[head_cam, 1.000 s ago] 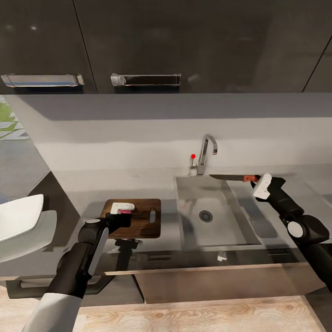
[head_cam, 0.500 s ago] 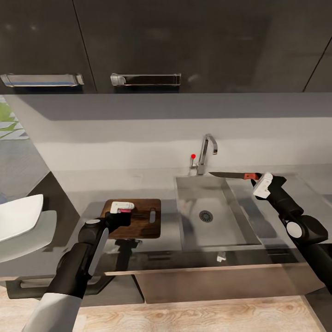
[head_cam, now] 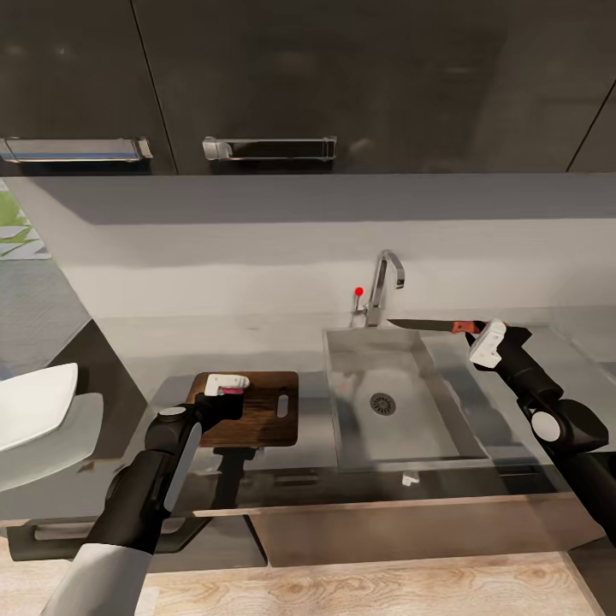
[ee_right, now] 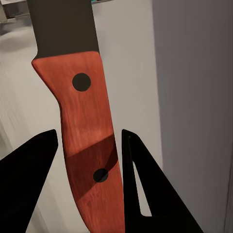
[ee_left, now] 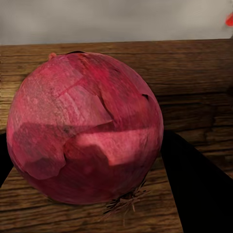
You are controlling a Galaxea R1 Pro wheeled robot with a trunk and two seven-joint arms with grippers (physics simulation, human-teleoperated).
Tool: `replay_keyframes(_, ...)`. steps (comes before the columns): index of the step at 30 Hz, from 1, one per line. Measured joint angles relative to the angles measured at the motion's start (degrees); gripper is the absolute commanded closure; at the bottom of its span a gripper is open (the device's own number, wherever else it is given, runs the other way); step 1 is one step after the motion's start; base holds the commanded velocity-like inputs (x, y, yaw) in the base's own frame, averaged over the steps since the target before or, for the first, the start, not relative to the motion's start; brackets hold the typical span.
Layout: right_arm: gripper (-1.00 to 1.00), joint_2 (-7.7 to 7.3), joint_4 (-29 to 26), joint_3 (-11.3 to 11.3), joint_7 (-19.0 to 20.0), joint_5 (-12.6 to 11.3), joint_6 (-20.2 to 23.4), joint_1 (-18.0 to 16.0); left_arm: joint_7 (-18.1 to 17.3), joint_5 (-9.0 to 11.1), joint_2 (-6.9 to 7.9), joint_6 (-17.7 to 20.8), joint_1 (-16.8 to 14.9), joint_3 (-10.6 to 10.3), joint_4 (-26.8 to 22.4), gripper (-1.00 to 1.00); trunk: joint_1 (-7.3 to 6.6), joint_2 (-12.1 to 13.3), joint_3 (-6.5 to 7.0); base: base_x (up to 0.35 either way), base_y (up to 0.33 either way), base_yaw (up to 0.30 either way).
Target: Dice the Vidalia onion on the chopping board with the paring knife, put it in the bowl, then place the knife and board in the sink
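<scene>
Vidalia onion (ee_left: pixel 85 127), red-skinned and whole, seated on chopping board (head_cam: pixel 250 405), framed by dark fingers (ee_left: pixel 196 187) of left gripper (head_cam: pixel 227 387) on either side; contact between fingers and skin not resolvable, so grip state undetermined. Chopping board, dark brown wood with slot handle toward sink (head_cam: pixel 398 398), flat on glossy grey countertop (head_cam: pixel 128 479), just beside the basin's left rim. Sink: rectangular steel basin, round dark drain (head_cam: pixel 382 402) near centre, chrome tap (head_cam: pixel 382 287) with red-tipped lever (head_cam: pixel 358 292) at back edge. Paring knife (head_cam: pixel 432 325), held above the sink's far right corner, roughly level, dark blade toward the tap, red handle toward right gripper (head_cam: pixel 484 344). Handle (ee_right: pixel 87 141) with two dark rivets, between two dark fingers (ee_right: pixel 145 179) of right gripper, a narrow gap showing at each fingertip. Right arm (head_cam: pixel 556 419) raised over the drainboard at the basin's right. Left arm (head_cam: pixel 150 479) extended from near edge of countertop to the board. White squarish bowl (head_cam: pixel 30 411), partly cut by the picture's left edge, well apart from the board. Dark upper cabinets (head_cam: pixel 342 85) with two bar handles (head_cam: pixel 269 147) above pale backsplash (head_cam: pixel 257 257). Wood-grain floor (head_cam: pixel 342 586) along the lower edge.
</scene>
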Motion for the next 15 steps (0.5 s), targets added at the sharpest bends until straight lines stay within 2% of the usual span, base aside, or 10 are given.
replay_keyframes(15, 1.00, -0.01, 0.0, 0.0, 0.0, 0.0, 0.0, 0.0, 0.0, 0.0, -0.01, 0.0, 0.0, 0.0, 0.7, 1.00, -0.01, 0.0, 0.01, 0.000, 0.000, 0.000)
